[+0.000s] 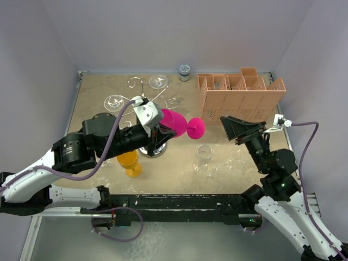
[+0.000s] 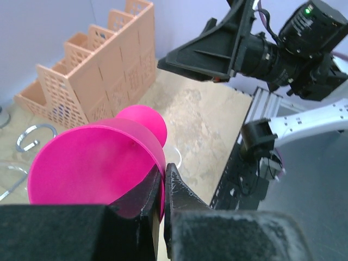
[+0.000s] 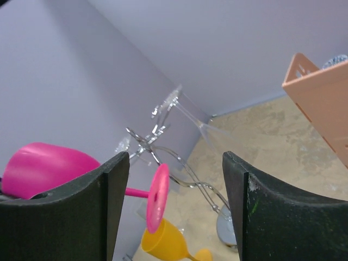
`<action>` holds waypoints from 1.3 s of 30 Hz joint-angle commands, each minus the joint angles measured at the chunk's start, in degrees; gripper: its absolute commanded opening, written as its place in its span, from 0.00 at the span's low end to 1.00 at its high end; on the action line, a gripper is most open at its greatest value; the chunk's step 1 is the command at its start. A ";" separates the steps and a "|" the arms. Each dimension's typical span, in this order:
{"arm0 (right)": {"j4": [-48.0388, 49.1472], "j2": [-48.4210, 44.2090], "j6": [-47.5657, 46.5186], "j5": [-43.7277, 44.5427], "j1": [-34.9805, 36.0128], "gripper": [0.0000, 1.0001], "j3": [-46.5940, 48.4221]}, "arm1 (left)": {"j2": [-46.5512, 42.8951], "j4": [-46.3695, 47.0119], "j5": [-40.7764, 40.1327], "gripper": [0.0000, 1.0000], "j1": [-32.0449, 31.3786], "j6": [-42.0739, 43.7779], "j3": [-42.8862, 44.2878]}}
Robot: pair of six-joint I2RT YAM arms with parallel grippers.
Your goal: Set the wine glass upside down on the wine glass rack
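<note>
My left end effector point(image 2: 165, 175) pinches shut on the rim of the light, probably slippery wine glass point(image 2: 87, 163), the stem seems safer; right end effector point(image 3: 175, 174) stands open, empty.

- The left arm point(image 1: 70, 155) stretches from the near left corner up and to the right, its dark forearm held high and almost level.
- The left end effector point(image 2: 165, 174) has its jaws pinched nearly together on the rim of the pink wine glass point(image 2: 87, 163).
- The right arm point(image 1: 277, 182) rises from the near right, elbow bent, wrist pointing left.
- The right end effector point(image 1: 235, 126) has its jaws spread wide, gripping nothing.
</note>
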 commanded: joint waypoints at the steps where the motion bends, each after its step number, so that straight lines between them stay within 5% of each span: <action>1: 8.48 1.09 0.02 0.46 0.14 0.72 5.65 | -0.15 14.77 -4.16 0.00 -0.19 4.59 -1.58; 12: 13.29 5.31 7.37 -1.80 0.14 0.75 9.45 | -0.64 50.94 -5.61 0.00 -0.19 10.21 -11.76; 17: 13.14 7.27 21.14 2.31 0.14 0.75 10.62 | 1.01 65.34 -5.78 0.00 -0.19 12.00 -15.71; 30: 19.26 22.49 26.72 0.81 0.14 0.75 24.30 | 6.12 74.65 -4.06 0.00 -0.19 12.15 -15.51; 39: 21.77 27.19 28.90 3.45 0.13 0.63 27.24 | 6.99 75.59 -2.91 0.00 -0.18 10.91 -16.39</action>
